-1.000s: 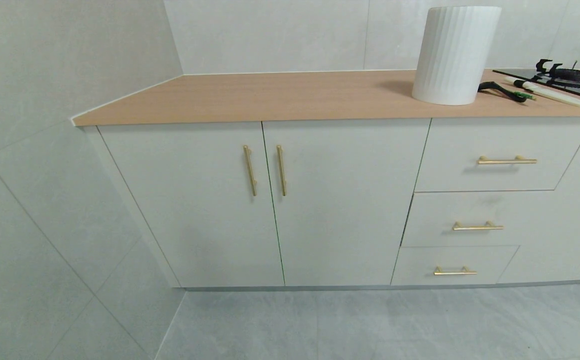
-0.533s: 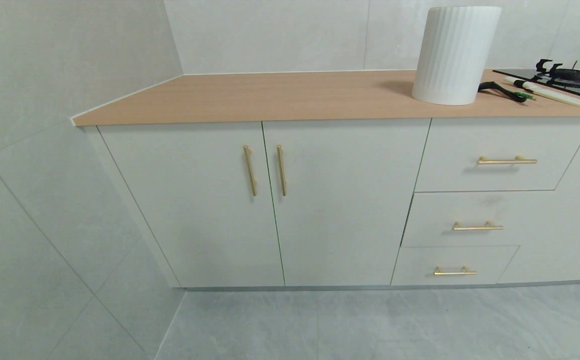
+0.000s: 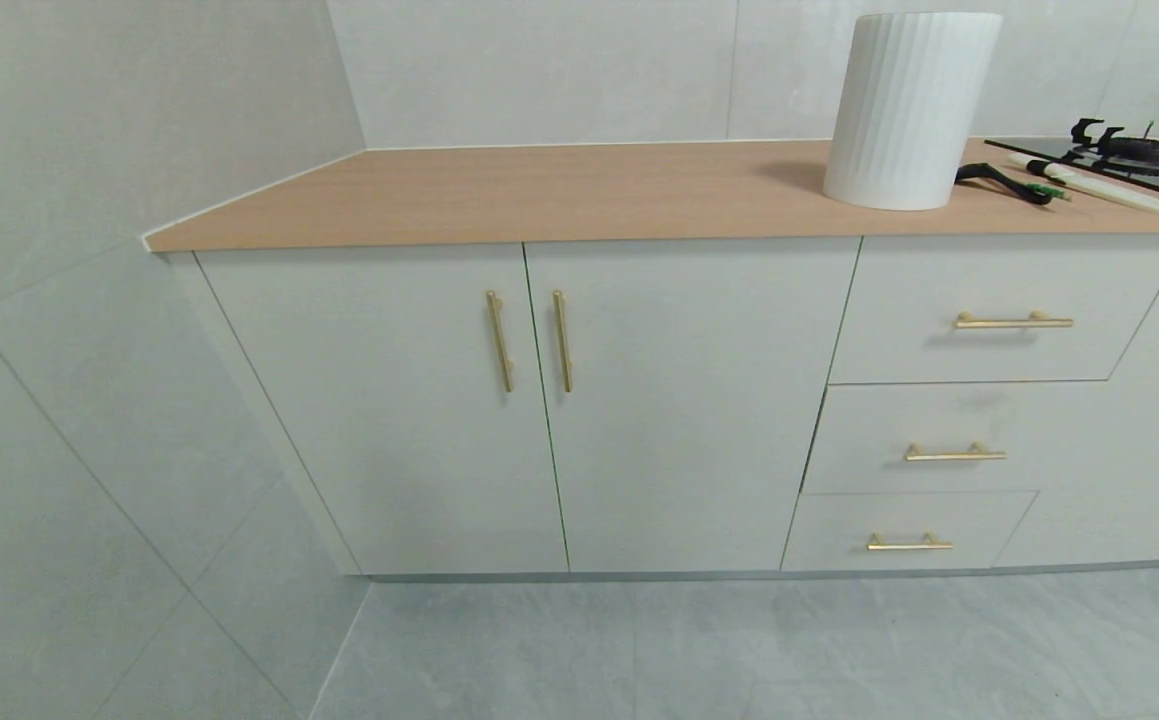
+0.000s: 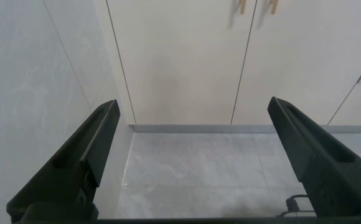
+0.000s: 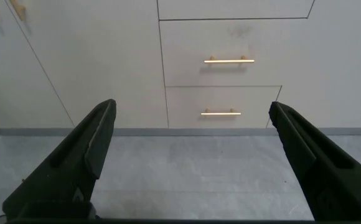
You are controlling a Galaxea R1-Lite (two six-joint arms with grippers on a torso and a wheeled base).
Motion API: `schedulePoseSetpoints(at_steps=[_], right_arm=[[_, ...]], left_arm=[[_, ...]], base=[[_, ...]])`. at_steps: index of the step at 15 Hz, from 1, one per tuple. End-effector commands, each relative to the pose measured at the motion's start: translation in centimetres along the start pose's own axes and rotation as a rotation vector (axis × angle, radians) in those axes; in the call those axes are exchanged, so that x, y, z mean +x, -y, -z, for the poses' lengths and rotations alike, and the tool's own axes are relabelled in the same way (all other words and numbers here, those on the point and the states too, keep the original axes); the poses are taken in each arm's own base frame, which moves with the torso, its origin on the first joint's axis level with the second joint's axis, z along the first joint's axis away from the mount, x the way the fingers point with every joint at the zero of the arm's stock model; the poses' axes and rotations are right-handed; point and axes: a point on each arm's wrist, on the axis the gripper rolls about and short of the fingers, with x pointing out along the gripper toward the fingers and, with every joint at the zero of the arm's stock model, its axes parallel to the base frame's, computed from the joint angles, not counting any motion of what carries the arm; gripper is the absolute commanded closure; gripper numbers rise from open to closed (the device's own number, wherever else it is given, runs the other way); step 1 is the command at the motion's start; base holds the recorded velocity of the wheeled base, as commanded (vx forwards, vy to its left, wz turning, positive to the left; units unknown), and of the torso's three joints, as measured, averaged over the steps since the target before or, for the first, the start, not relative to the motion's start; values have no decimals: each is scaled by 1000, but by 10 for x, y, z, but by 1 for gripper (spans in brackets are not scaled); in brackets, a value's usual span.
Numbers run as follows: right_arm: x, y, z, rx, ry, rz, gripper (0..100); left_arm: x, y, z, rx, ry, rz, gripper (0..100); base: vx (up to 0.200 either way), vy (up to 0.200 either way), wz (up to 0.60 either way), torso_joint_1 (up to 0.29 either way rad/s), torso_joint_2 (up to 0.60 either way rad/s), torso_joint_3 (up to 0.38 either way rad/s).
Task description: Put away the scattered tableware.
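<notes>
I've got the L gripper (image 4: 192, 103) spread wide w/ nothing in it, facing the floor (image 4: 193, 174) and the foot of the double cabinet doors (image 4: 180, 62). R gripper (image 5: 192, 104) is the same: fully open, empty, pointed at the lower drawers (image 5: 224, 106). The tableware is up on the wooden countertop (image 3: 539, 190): a black-handled utensil (image 3: 1009, 183) & a white-handled utensil (image 3: 1089, 186), side by side between the white ribbed holder (image 3: 904, 110) and the hob (image 3: 1139, 155). I can't tell exactly what kind they are.

Countertop (image 3: 539, 190) matt wood-grain; canister (image 3: 909, 110) ribbed, matt; handles (image 3: 1014, 321) brushed brass-like metal; floor (image 3: 739, 650) smooth.
</notes>
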Motion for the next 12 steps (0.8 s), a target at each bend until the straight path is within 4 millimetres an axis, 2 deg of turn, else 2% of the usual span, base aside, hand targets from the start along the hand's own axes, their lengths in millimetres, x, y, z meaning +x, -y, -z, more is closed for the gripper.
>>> schedulePoseSetpoints(at_steps=[1, 2, 11, 12], right_arm=[[0, 0, 0, -1, -3, -2, 0], [0, 0, 0, -1, -3, -2, 0], [0, 0, 0, 0, -1, -2, 0], [0, 0, 0, 0, -1, -2, 0]], left_arm=[[0, 0, 0, -1, -1, 0, 0], [0, 0, 0, -1, -1, 0, 0], [0, 0, 0, 15, -1, 0, 0], [0, 0, 0, 15, -1, 0, 0]], base=[[200, 0, 0, 2, 2, 7], [200, 0, 0, -2, 2, 7], [0, 0, 0, 0, 0, 0], [0, -200, 0, -2, -2, 2]])
